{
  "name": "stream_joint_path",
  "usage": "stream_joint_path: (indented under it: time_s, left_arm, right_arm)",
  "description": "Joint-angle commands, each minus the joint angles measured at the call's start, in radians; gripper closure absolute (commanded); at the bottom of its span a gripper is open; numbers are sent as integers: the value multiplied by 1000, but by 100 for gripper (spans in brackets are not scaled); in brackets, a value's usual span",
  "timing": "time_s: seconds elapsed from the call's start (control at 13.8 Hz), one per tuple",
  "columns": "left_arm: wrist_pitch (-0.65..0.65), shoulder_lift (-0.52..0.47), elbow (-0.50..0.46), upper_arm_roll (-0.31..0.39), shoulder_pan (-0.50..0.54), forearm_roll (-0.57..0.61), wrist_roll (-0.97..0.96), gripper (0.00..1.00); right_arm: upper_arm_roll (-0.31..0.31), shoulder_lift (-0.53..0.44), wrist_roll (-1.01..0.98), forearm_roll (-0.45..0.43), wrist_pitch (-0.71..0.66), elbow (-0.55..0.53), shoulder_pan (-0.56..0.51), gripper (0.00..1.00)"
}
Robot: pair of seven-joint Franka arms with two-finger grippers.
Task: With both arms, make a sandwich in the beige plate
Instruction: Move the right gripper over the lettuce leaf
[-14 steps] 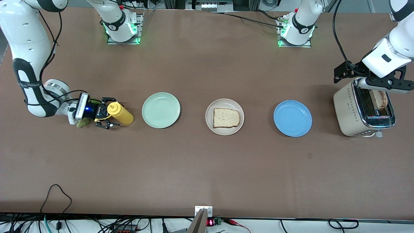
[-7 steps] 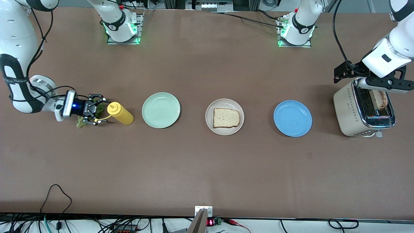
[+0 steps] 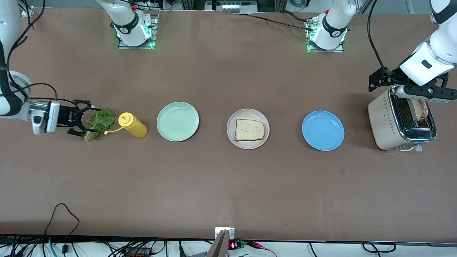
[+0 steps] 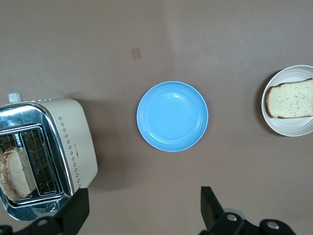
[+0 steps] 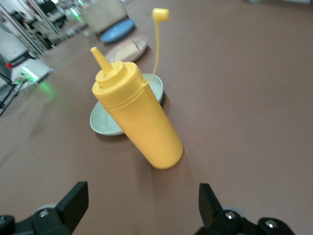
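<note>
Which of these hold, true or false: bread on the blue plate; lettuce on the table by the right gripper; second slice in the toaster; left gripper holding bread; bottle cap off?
1. A bread slice lies on the blue plate. False: it lies on the beige plate; the blue plate holds nothing.
2. The lettuce leaf lies on the table by the right gripper. True.
3. A second slice sits in the toaster. True.
4. The left gripper holds bread. False: it is open over the toaster, holding nothing.
5. The yellow bottle has its cap off. True.
</note>
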Motion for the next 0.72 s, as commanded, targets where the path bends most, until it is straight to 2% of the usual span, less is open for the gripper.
stream_joint_path:
  time_s: [0.0, 0.14, 0.29, 0.65]
  left_arm:
    - [-14, 3, 12, -1, 1, 16, -5, 0]
    - [-14, 3, 12, -1, 3, 16, -5, 0]
    - [-15, 1, 12, -1, 1, 16, -5, 0]
    - [-15, 1, 12, -1, 3, 16, -5, 0]
  right_arm:
    - [-3, -119, 283, -166, 103, -26, 46, 0]
    - [-3, -148, 480, -257, 149, -26, 77, 0]
    - [-3, -171, 688, -384, 210, -27, 103, 0]
    - [-1, -207, 1297, -676, 226, -27, 189, 0]
